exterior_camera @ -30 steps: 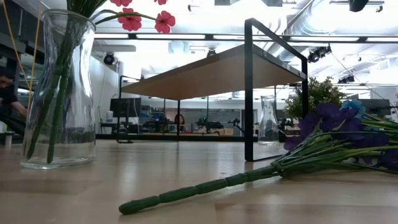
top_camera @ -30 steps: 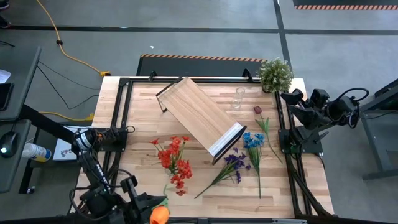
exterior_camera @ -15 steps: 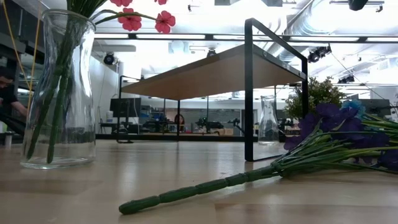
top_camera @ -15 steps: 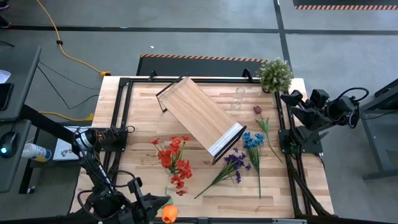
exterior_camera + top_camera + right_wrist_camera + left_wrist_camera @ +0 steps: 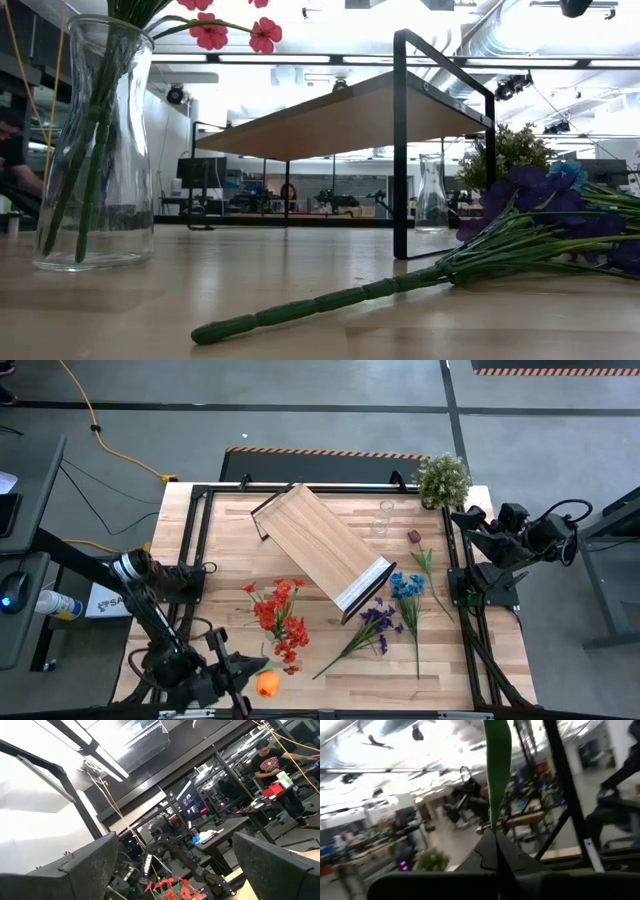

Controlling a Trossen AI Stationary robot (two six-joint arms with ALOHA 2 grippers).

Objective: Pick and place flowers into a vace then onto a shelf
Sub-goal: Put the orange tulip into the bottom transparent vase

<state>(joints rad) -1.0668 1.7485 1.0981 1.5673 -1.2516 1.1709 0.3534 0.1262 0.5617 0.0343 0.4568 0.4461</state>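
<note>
High view: the left gripper [image 5: 232, 678] sits at the table's near edge toward its left corner, pincer clamped on the orange flower [image 5: 266, 684], whose bloom now lies over the wood just inside that edge. A second ago the bloom hung lower, at the very lip of the table; the left arm has swung it inward and toward the red flowers [image 5: 281, 622]. I judge this as the carry toward the vase getting under way. The shelf [image 5: 321, 555] lies diagonally across the table's middle, long axis from the far-left side to the near-right, white-edged end nearer the right. Purple flowers [image 5: 374, 622] and blue flowers [image 5: 407, 592] lie toward the near right, stems pointing at the near edge; a maroon flower [image 5: 415, 537] lies by the right edge. The right gripper [image 5: 470, 520] waits beyond the right edge, pincer apart.

Low view: nothing has shifted. The vase [image 5: 95, 145] stands upright with red blooms at its mouth; the purple flowers' stalk lies flat, its cut end nearest this camera.

Left wrist view: the green stem [image 5: 497, 775] rises straight out from between the closed fingers, its long axis in line with them.

Right wrist view: the two fingers [image 5: 92, 865] stand wide apart, holding nothing.
</note>
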